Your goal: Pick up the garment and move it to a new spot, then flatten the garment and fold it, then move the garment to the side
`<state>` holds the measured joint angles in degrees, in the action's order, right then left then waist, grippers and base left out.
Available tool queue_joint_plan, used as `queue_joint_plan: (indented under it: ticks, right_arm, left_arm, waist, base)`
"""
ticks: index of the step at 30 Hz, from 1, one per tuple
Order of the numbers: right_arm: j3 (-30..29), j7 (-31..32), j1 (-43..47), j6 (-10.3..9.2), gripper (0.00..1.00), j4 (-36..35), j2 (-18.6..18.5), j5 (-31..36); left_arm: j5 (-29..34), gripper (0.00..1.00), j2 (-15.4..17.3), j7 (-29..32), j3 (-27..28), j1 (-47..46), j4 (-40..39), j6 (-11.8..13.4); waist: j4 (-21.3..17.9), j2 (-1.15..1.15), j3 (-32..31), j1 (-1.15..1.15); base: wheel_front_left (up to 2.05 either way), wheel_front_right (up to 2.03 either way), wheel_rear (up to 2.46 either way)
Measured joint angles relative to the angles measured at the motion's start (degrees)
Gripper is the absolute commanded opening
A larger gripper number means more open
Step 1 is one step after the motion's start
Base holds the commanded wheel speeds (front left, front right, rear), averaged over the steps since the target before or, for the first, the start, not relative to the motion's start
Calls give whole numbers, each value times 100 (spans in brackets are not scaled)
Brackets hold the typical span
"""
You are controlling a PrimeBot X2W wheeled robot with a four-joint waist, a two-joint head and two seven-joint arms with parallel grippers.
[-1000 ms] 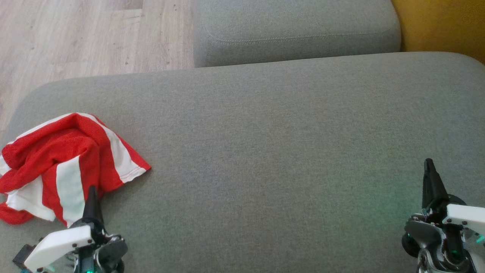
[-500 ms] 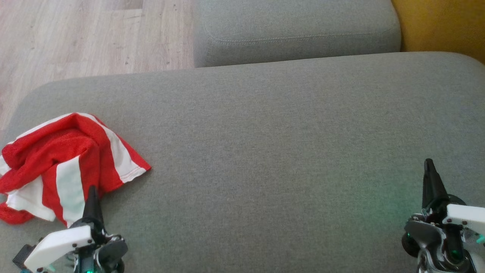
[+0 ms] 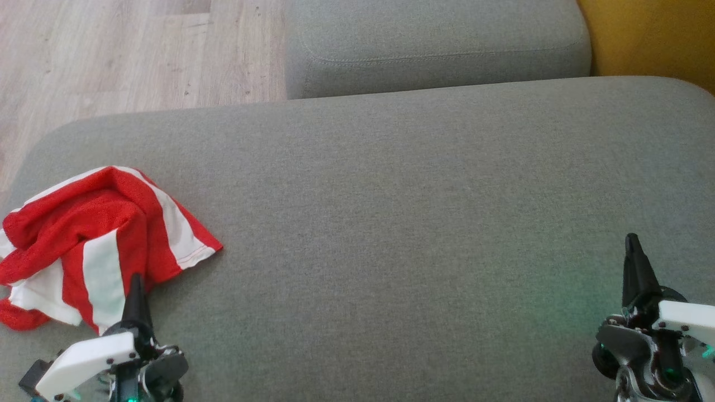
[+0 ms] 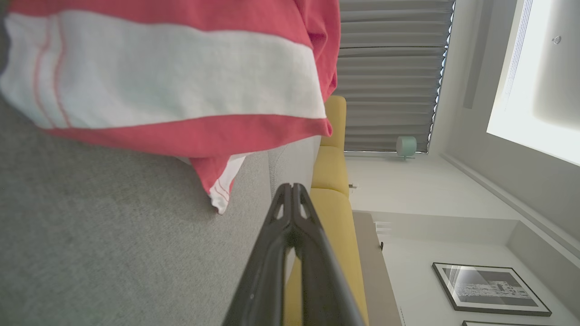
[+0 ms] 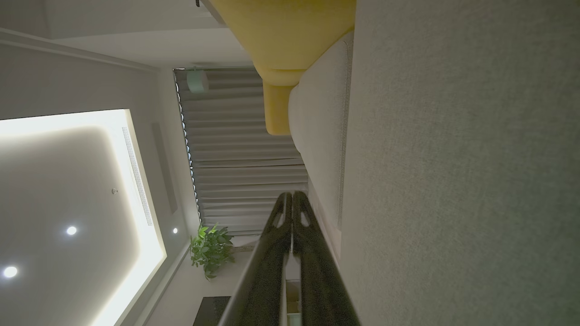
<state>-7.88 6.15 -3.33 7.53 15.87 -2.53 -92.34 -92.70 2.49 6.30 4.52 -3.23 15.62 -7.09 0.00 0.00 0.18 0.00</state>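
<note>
A red-and-white striped garment lies crumpled in a loose heap at the near left end of a grey sofa seat, one hemmed corner spread out to the right and flat on the fabric. The left claw sits at the near left, its two dark fingers pressed together into a single point with nothing between them. In the head view that point lies over the near edge of the heap, while the left wrist view shows the cloth just beside the fingers and not gripped. The right claw is well apart at the near right over bare seat fabric, its fingers likewise pinched narrow and empty. Beyond the seat, at the far side, stands a grey back cushion, with a pale wooden floor at the far left and yellow upholstery at the far right.
</note>
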Motion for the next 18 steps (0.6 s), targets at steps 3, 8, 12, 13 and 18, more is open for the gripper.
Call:
queue_joint_plan:
  ticks: [3,8,12,13,18]
  right_arm:
    - [0,0,0,0,0,0,0,0]
    - [0,0,0,0,0,0,0,0]
    - [0,0,0,0,0,0,0,0]
    - [0,0,0,0,0,0,0,0]
    - [0,0,0,0,0,0,0,0]
  left_arm:
    - [0,0,0,0,0,0,0,0]
    - [0,0,0,0,0,0,0,0]
    - [0,0,0,0,0,0,0,0]
    - [0,0,0,0,0,0,0,0]
    - [0,0,0,0,0,0,0,0]
  waist:
    - [0,0,0,0]
    - [0,0,0,0]
    - [0,0,0,0]
    - [0,0,0,0]
    - [0,0,0,0]
  base:
    - [0,0,0]
    - [0,0,0]
    - [0,0,0]
    - [0,0,0]
    - [0,0,0]
